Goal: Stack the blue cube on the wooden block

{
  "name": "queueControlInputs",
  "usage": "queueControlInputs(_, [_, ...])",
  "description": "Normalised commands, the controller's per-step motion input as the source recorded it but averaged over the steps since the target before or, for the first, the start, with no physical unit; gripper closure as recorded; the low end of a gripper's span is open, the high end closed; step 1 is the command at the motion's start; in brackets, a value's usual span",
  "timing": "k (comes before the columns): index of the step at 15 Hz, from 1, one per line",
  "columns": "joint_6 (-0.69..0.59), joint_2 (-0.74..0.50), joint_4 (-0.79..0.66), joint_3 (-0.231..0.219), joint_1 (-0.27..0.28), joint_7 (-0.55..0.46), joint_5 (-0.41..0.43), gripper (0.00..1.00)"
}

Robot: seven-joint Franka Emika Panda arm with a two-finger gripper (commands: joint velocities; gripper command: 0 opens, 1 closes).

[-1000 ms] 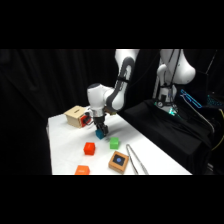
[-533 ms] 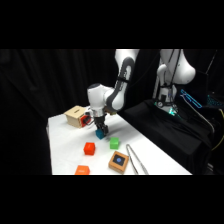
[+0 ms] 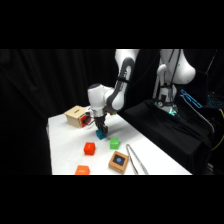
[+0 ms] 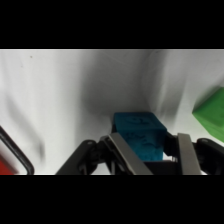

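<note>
Gripper (image 3: 100, 128) position: low over the table's far middle, with the blue cube (image 3: 101, 134) directly beneath it. In the wrist view the two fingers (image 4: 124, 159) flank the blue cube (image 4: 140, 136), one on each side. You cannot tell from either view whether they are already clamped on it or only bracketing it; treat the grasp as unconfirmed.

Change over the last second: the gripper has dropped slightly and partly closed. The arm stands in nearly the same pose above the cube, and the cube has not shifted on the table (image 3: 65, 152). Read this as the fingers closing at the grasp point, with the lift not yet begun.

Survey the scene from left to right:
1. Far left: the pale wooden box (image 3: 75, 116).
2. Near left: an orange cube (image 3: 82, 170) at the table's front edge, and a red cube (image 3: 89, 148) beyond it.
3. Centre: the blue cube under the gripper.
4. Right of centre: the green cube (image 3: 114, 143), just beside the blue cube; its edge also shows in the wrist view (image 4: 212, 112).
5. Near right: the wooden block (image 3: 119, 161), apart from the blue cube, its top bare.
6. Right: the metal tongs (image 3: 136, 160), lying close beside the block.

Expect the carry to pass near the green cube. Verify clearance from the tongs at placement.
</note>
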Motion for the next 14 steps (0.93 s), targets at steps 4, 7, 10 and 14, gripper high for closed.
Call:
queueControlInputs(4, [-0.05,-0.37,-0.21,-0.195,0.214,0.28,-0.219,0.72])
queueControlInputs(7, [-0.22,-0.50,-0.22,-0.204,0.277,0.34,-0.248,0.72])
queueControlInputs(10, [-0.33,-0.48,-0.17,-0.141,0.252,0.35,-0.228,0.72])
queueControlInputs(14, [-0.34,-0.41,-0.14,-0.038,0.193,0.33,-0.169,0.72])
